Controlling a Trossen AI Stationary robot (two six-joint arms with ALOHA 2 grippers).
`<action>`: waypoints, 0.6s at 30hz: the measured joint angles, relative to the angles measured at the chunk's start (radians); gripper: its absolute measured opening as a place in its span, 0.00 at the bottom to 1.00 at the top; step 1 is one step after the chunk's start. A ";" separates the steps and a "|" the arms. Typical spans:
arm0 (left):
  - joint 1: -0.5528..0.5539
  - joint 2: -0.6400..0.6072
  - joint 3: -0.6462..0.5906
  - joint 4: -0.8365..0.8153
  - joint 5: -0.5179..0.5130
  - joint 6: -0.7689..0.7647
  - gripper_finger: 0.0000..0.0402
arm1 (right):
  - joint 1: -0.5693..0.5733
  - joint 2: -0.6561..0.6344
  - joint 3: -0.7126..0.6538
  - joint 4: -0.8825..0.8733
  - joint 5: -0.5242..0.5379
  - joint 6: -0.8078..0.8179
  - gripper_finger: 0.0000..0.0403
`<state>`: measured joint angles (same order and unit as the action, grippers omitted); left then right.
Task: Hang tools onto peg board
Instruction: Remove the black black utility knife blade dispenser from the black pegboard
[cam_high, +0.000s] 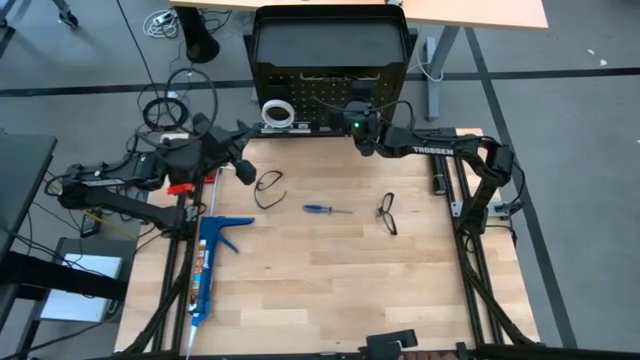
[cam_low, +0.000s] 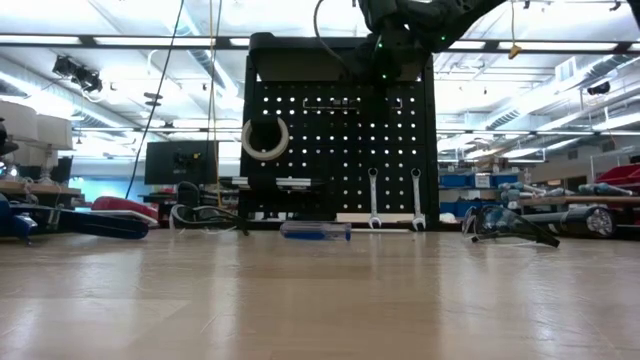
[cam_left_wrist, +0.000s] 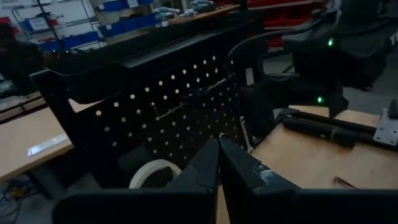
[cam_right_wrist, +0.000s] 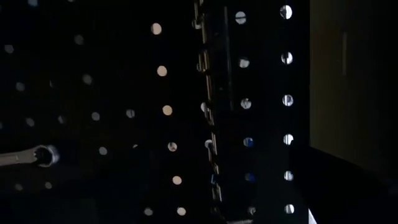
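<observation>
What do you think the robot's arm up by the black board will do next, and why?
Probably the right end effector, open and empty at the peg board, pulls back toward the table. The wrenches and tape roll already hang; a screwdriver and glasses remain.

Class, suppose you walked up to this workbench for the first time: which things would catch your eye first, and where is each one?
The upright black peg board at the table's far edge stands out, with a white tape roll and two silver wrenches hanging on it. The right gripper is up against the board near its top. On the wooden table lie a blue-handled screwdriver, two pairs of safety glasses and a long blue caulking gun.
</observation>
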<state>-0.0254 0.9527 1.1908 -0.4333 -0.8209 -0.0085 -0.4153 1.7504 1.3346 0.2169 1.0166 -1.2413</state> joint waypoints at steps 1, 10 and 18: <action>0.000 0.004 0.000 -0.004 -0.005 -0.001 0.05 | -0.004 0.000 0.000 0.000 -0.010 -0.007 0.93; 0.033 0.079 0.000 -0.011 -0.045 -0.032 0.05 | -0.043 0.000 0.000 -0.002 -0.074 0.008 0.93; 0.053 0.123 0.000 -0.004 -0.045 -0.056 0.05 | -0.053 0.055 -0.001 0.028 -0.094 0.005 0.93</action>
<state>0.0273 1.0756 1.1904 -0.4370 -0.8661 -0.0643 -0.4681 1.8055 1.3331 0.2451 0.9225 -1.2365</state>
